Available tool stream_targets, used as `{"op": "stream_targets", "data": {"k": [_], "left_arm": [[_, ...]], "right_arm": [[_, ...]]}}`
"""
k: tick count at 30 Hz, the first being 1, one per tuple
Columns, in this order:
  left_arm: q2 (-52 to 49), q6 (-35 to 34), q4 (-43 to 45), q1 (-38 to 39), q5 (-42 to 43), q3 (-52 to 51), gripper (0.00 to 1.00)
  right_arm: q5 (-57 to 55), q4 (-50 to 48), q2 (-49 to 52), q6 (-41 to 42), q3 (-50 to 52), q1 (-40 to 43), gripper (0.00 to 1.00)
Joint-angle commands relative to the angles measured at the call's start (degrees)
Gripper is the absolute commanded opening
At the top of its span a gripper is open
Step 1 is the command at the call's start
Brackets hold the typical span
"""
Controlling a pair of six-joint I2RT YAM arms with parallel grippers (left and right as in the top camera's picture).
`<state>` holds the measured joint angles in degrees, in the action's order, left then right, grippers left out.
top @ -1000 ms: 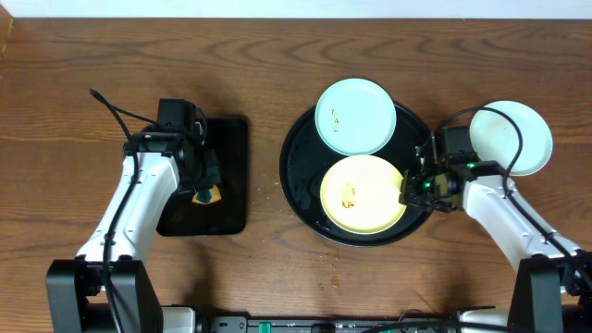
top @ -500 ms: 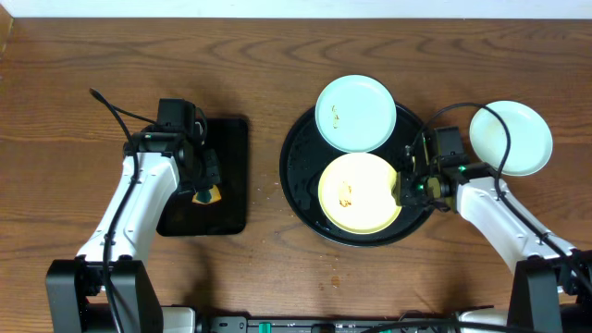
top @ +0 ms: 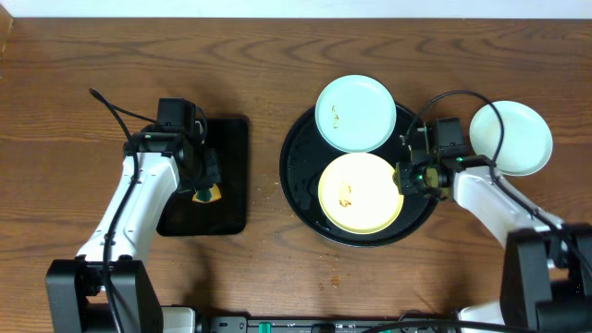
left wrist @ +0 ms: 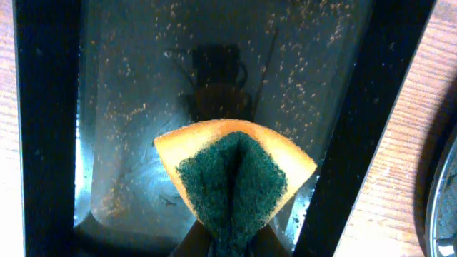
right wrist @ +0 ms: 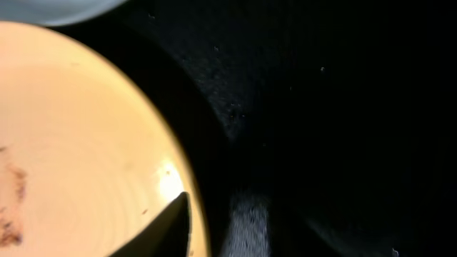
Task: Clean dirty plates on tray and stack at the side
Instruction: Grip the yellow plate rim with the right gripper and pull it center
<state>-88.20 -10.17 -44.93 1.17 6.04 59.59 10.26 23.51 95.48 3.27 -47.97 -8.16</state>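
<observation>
A round black tray point(top: 298, 176) holds a yellow plate point(top: 361, 192) and a blue plate point(top: 356, 115) beyond it; a second blue plate point(top: 529, 139) lies right of the tray under a looping cable point(top: 505, 134). The right gripper point(top: 407, 178) straddles the yellow plate's rim; clamped or not, I cannot tell. The left gripper point(left wrist: 232, 244) pinches a sponge point(left wrist: 235, 178) over a rectangular black tray point(top: 229, 208).

Robotics lab bench, wood-grain table point(top: 259, 55), two white arms point(top: 134, 199), trailing cable point(top: 109, 106).
</observation>
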Motion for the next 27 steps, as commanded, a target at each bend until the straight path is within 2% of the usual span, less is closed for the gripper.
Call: {"op": "stream_targets", "data": {"k": [1,4,5,10,14,16,19,20,22,27], "left_arm": [[-0.17,2.08,0.48,-0.13,0.33,-0.31,0.08],[-0.20,2.38,1.46,-0.13,0.31,-0.31,0.08],[-0.22,2.69,1.84,-0.13,0.33,-0.31,0.08],[-0.55,2.67,3.08,-0.13,0.04,-0.31,0.08],[-1.62,2.67,3.74,-0.13,-3.52,-0.39,0.09],[-2.45,2.67,4.00,-0.13,-4.00,-0.48,0.17],[-3.82,2.67,4.66,-0.13,-3.96,-0.48,0.64],[-4.13,2.69,5.03,-0.13,-3.98,-0.48,0.71],[-4.57,2.71,5.79,-0.15,-4.02,-0.48,0.75],[-5.97,2.69,7.78,-0.13,-4.24,-0.48,0.75]], "right_arm": [[-0.13,-0.59,2.21,-0.57,-0.76,-0.07,0.25],[-0.13,-0.39,2.36,-0.57,-0.76,-0.07,0.04],[-0.09,-0.42,2.36,-0.55,-0.76,-0.07,0.01],[0.72,-0.48,2.36,-0.55,-0.74,-0.72,0.01],[0.74,-0.61,2.36,-0.57,-0.74,-1.03,0.02],[0.72,-0.59,2.36,-0.55,-0.74,-1.03,0.03],[0.74,-0.59,2.36,-0.57,-0.74,-1.03,0.04],[0.74,-0.59,2.36,-0.55,-0.74,-1.03,0.04],[0.72,-0.59,2.36,-0.55,-0.74,-1.03,0.04],[0.72,-0.52,2.36,-0.55,-0.74,-1.03,0.04]]}}
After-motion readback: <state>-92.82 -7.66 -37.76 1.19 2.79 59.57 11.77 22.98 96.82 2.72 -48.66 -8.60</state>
